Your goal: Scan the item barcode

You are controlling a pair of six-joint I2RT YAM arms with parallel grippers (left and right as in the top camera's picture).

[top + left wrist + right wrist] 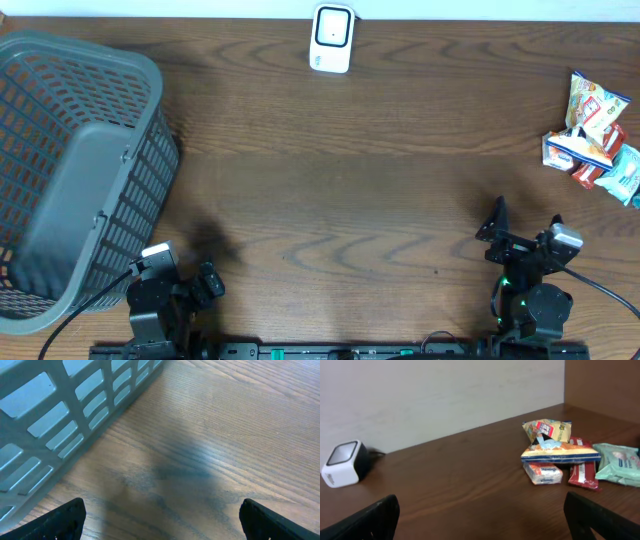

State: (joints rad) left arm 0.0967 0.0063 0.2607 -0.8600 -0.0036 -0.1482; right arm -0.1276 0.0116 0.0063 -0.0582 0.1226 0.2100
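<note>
A dark wooden bench (350,200) fills the overhead view, with all positions given here relative to the white barcode scanner (331,38), which sits at the middle of the far edge.

A large grey slatted basket (60,170) lies to the left of the scanner, nearer the robot, and looks empty.

2 black robot arms sit at the near edge, well apart from the scanner. The left tool (162,522) is nearer than the scanner and left of it, just beside the basket wall. Its jaws are spread wide over bare wood and hold nothing. The right tool (525,222) is nearer than the scanner and right of it. Its jaws are also spread wide and empty, and its camera faces both the scanner and the goods.

A small pile of snack packets (595,140) lies far right of the scanner, near the bench's right edge. It holds about 5 items: a yellow bag (547,430), an orange and blue bag (560,452), a small white packet (543,473), a red bar (582,474) and a teal soft pack (617,462). They touch and partly overlap.

These goods probably weigh very little. Their film wrappers are likely soft, crinkly and slippery, and the bags would crush under a hard squeeze. The red bar looks the stiffest. A pinch across its narrow width, or on a bag's sealed edge, seems safest. No barcode is readable, so the hold should leave the printed faces uncovered.
</note>
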